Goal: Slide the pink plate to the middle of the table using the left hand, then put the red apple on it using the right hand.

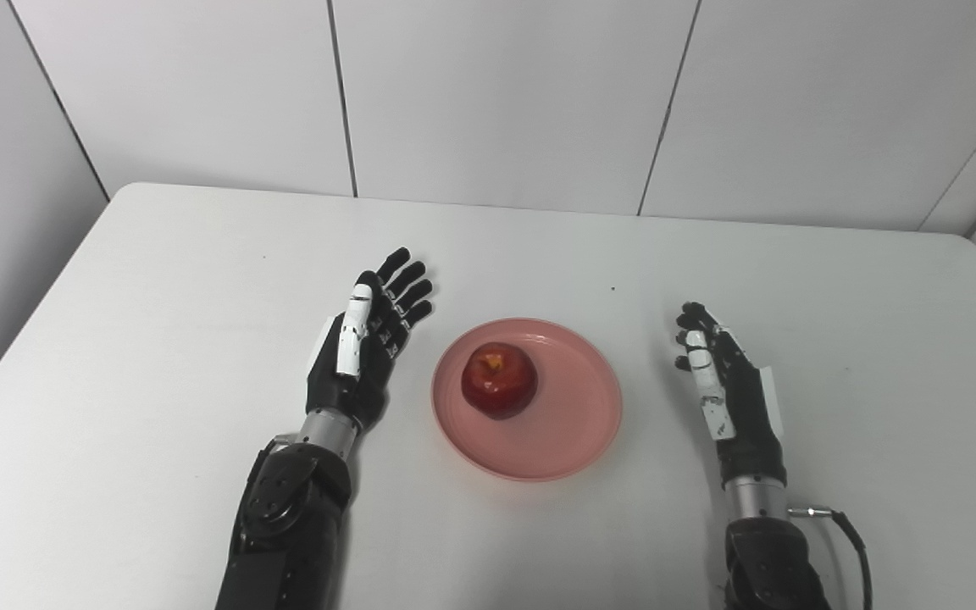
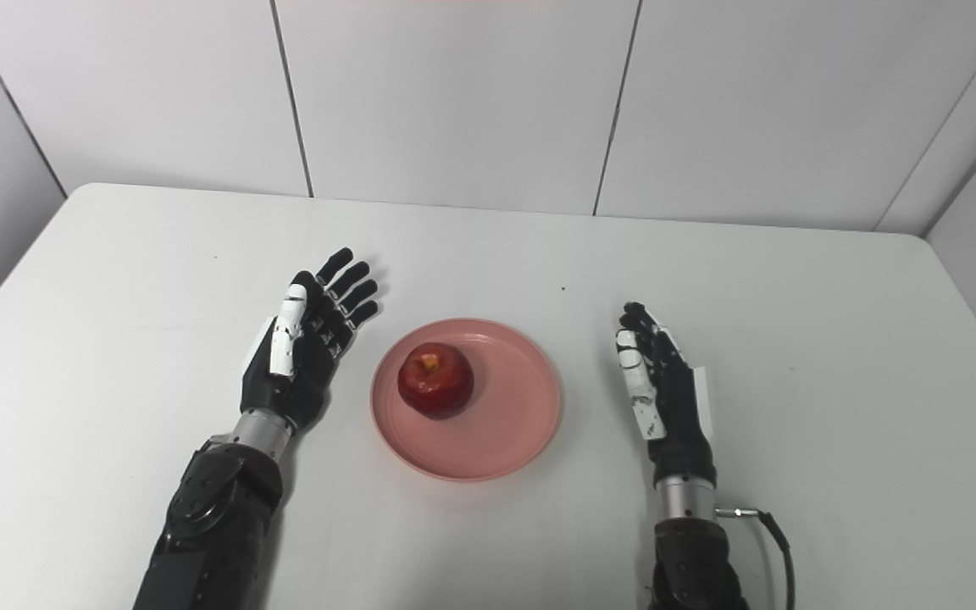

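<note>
Left hand [image 1: 361,356] and right hand [image 1: 729,385]: black fingers and palms, each with a white thumb segment. Silver cylindrical wrists join black forearms. A black cable [image 1: 856,542] with a metal plug leaves the right wrist.

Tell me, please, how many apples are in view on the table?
1. The red apple sits on the pink plate, left of its centre, between the two open hands. Nothing hides another.

left hand [image 1: 361,356] | plate [image 1: 573,440] | right hand [image 1: 729,394] — bare table [image 1: 158,339] gaps between; apple [image 1: 499,379] unobstructed above
</note>
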Controlling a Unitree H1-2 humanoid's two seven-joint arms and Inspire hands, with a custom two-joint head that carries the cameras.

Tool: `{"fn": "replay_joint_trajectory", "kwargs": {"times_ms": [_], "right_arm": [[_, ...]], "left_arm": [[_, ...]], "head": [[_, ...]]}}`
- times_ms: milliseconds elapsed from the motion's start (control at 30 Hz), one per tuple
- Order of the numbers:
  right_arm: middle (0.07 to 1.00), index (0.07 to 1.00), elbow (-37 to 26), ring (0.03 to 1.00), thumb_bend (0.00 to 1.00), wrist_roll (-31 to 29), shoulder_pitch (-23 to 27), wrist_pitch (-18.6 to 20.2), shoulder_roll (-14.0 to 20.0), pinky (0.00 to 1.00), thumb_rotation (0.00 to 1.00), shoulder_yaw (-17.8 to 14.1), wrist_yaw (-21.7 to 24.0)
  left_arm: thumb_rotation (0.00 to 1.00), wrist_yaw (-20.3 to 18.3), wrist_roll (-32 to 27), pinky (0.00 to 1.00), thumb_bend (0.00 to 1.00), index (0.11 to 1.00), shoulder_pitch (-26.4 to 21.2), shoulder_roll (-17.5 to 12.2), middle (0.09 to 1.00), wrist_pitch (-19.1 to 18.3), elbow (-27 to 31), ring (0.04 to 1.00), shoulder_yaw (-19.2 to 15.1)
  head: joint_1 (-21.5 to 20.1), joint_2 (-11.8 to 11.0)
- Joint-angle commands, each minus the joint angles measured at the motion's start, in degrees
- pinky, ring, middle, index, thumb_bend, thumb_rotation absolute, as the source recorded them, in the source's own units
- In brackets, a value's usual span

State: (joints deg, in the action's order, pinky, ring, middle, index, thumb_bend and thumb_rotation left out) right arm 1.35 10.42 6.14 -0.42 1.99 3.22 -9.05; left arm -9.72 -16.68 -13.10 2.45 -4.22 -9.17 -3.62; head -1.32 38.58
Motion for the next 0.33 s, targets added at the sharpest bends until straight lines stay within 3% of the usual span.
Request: {"fn": "replay_joint_trajectory", "kwargs": {"times_ms": [0, 300], "right_arm": [[0.828, 0.828, 0.90, 0.824, 0.29, -0.27, 0.06, -2.48, -0.78, 0.81, 1.00, 0.18, 0.53], [0.848, 0.848, -1.50, 0.845, 0.24, -0.05, -0.22, 0.20, -0.61, 0.82, 1.00, 0.21, 1.32]], "left_arm": [[1.00, 1.32, 1.11, 0.90, 0.39, 0.871, 2.27, -0.38, 0.898, -3.11, -1.15, 0.893, 0.38], [1.00, 2.12, 1.96, 0.90, 0.39, 0.872, 3.40, -0.05, 0.895, -4.48, 1.78, 0.892, 0.88]], "head": [[-0.04, 0.00], [-0.08, -0.06]]}}
